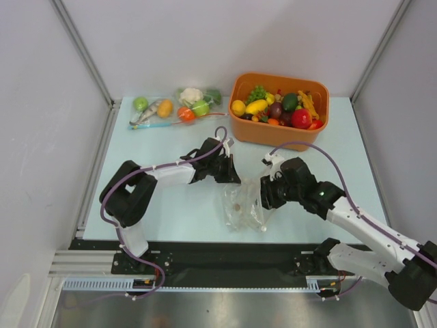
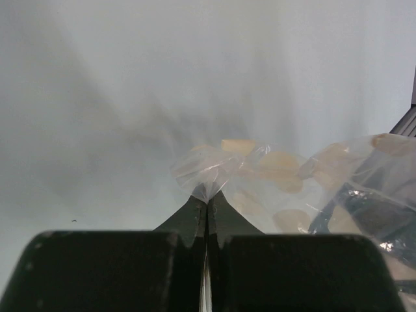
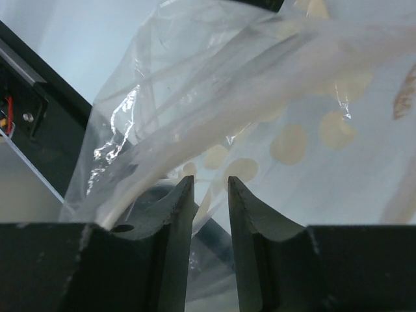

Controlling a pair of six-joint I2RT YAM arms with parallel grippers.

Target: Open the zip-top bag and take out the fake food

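The clear zip-top bag [image 1: 244, 207], printed with pale tan dots, lies crumpled on the table between my two grippers. No red or yellow-orange fruits show inside it. My left gripper [image 1: 231, 179] sits at the bag's far left corner. In the left wrist view it [image 2: 207, 194] is shut on a pinch of the bag's plastic [image 2: 214, 170]. My right gripper [image 1: 265, 198] is at the bag's right edge. In the right wrist view its jaws [image 3: 211, 181] stand a little apart, with the bag's film [image 3: 260, 78] and pale zip strip [image 3: 162, 169] draped over and between them.
An orange bin [image 1: 273, 133] full of plastic fruit and vegetables stands at the back right. Other clear bags [image 1: 174, 106] holding a green ball, fish, cauliflower and more lie at the back left. The black rail [image 1: 225, 256] runs along the table's near edge.
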